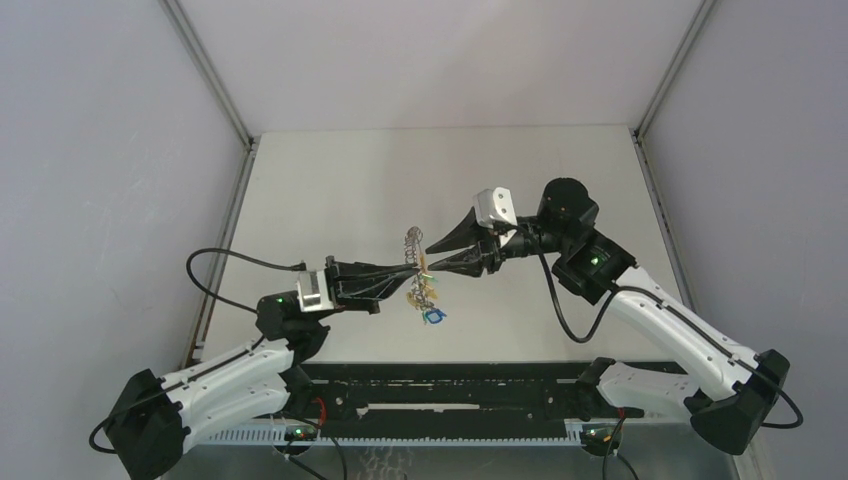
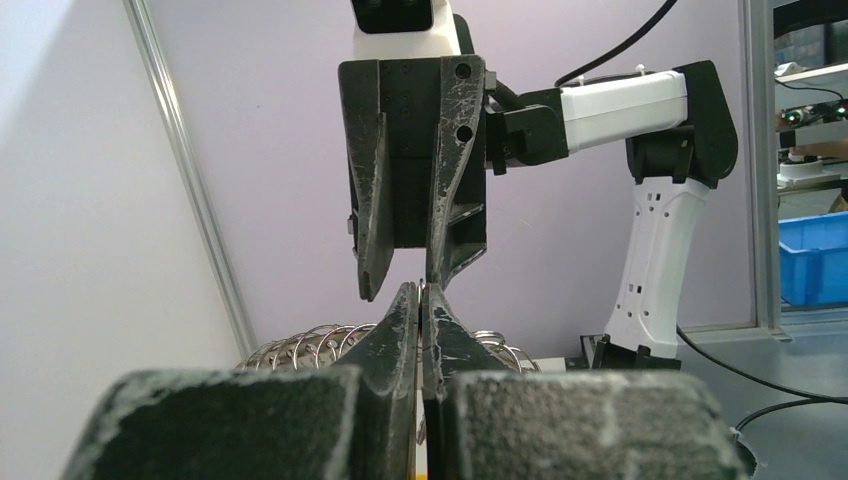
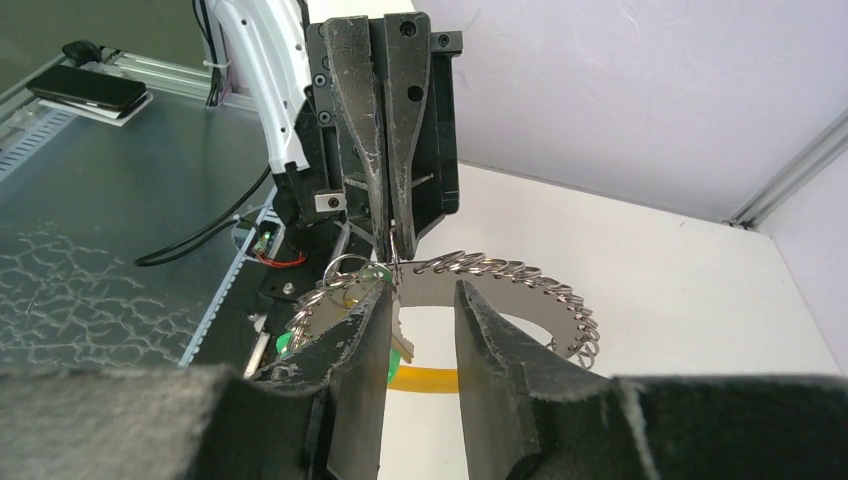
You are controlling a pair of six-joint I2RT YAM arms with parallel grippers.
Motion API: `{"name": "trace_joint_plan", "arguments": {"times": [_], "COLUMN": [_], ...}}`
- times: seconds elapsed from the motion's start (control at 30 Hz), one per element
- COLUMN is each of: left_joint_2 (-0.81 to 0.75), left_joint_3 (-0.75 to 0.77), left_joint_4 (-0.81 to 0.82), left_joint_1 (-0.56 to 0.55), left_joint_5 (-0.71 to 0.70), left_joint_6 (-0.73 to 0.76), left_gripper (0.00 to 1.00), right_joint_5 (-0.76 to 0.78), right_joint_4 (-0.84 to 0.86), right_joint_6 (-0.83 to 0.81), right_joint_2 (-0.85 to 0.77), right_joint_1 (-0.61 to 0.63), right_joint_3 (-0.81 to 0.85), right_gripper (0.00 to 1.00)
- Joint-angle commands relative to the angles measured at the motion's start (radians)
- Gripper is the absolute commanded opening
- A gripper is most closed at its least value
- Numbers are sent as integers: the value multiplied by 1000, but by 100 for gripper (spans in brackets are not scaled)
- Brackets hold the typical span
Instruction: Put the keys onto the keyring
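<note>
The keyring (image 3: pixel 520 272) is a curved metal plate edged with many small silvery rings, with a yellow-orange band (image 3: pixel 432 379) under it. It is held above the table. In the top view it hangs (image 1: pixel 412 242) between the two grippers, with green and blue keys (image 1: pixel 430 305) dangling below. My left gripper (image 2: pixel 422 292) is shut on a thin ring of the keyring, whose ring row (image 2: pixel 310 343) shows behind the fingers. My right gripper (image 3: pixel 415 300) is open, with its tips either side of the left gripper's tip (image 3: pixel 388 235). A green key head (image 3: pixel 290 343) shows beside its left finger.
The white table (image 1: pixel 520 180) is walled by grey panels with metal corner posts (image 1: pixel 210 70). A black rail (image 1: pixel 450 400) runs along the near edge. A blue bin (image 2: pixel 815 255) and a phone (image 3: pixel 90 90) lie off the table.
</note>
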Motion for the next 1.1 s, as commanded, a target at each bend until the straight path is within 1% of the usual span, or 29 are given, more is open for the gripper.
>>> {"name": "trace_joint_plan", "arguments": {"times": [0.0,0.37,0.63,0.7,0.77,0.83,0.87,0.93,1.0,1.07], "left_joint_2": [-3,5,10,9,10,8,5,-11,-45,-88], "left_joint_3": [3,7,7,5,6,6,6,14,33,54], "left_joint_4": [80,80,80,81,80,79,69,-4,-134,-305], "left_joint_1": [-1,-1,-1,-1,-1,-1,-1,0,-1,-1], "left_joint_5": [2,-3,-3,-3,-4,-10,-13,-12,-10,-20], "left_joint_6": [-16,-17,-17,-17,-17,-21,-18,3,39,91], "left_gripper": [0,0,0,0,0,0,0,3,10,20], "right_joint_5": [-43,-77,-83,-86,-85,-72,-57,-1,60,108], "right_joint_4": [78,49,53,53,44,-33,-76,-158,-258,-368], "right_joint_6": [1,-8,-9,-9,-12,-49,-69,-107,-159,-210], "right_joint_2": [14,41,56,59,62,66,66,56,46,45], "right_joint_1": [12,25,32,32,31,27,23,15,13,13], "right_joint_3": [4,4,4,4,6,23,35,56,89,120], "right_gripper": [30,28,22,19,12,1,0,0,0,0]}}
